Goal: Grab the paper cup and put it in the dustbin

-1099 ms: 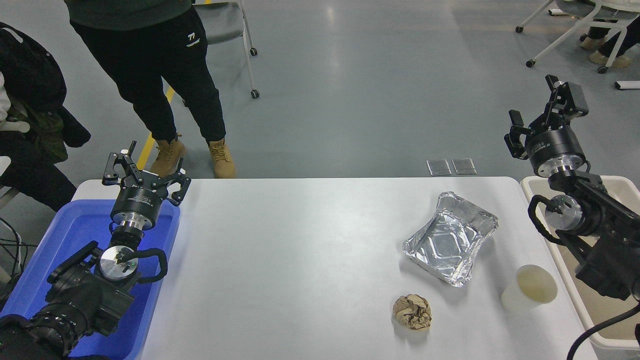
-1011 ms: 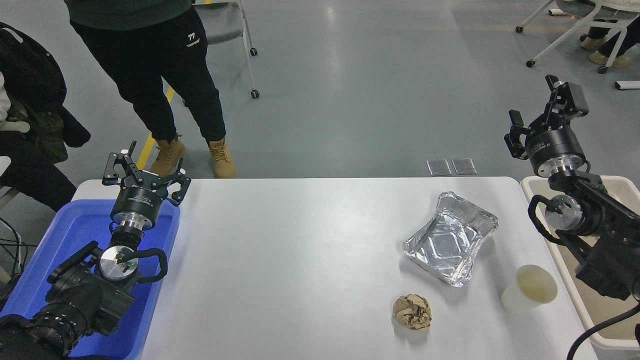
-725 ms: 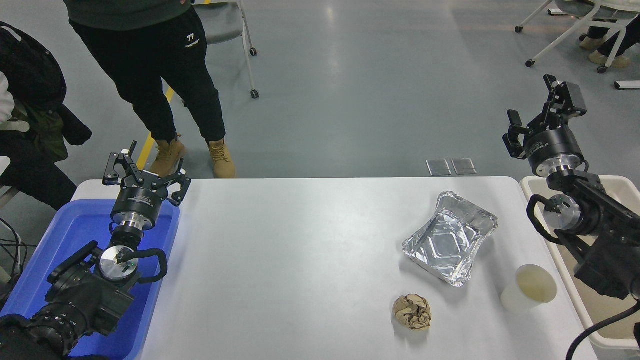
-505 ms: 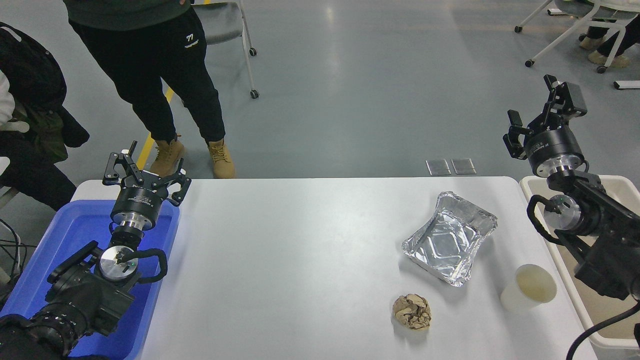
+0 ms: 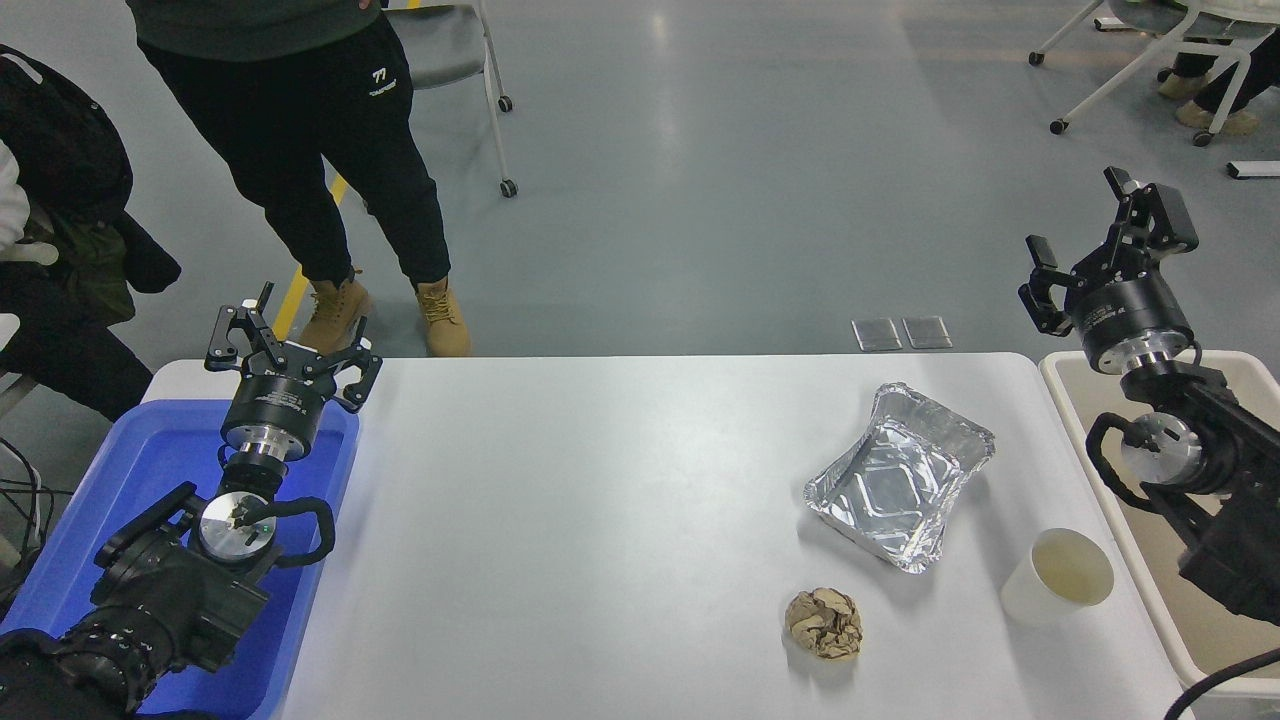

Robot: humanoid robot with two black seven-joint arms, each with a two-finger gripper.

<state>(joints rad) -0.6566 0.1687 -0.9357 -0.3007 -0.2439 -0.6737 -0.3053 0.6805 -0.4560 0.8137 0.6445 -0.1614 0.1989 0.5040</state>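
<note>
2 grippers spread apart, left gripper parked, right gripper above dustbin, paper cup upright

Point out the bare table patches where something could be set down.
Widest bare patch: the table from the blue tub across to the foil tray. Crowded at the right: tray, paper ball and paper cup cluster beside the dustbin.

A crinkled silver foil tray gleams on the smooth, matt white table, beside a crumpled brown paper ball and a plain white paper cup; a glossy blue plastic tub and smooth beige plastic dustbin flank them.
</note>
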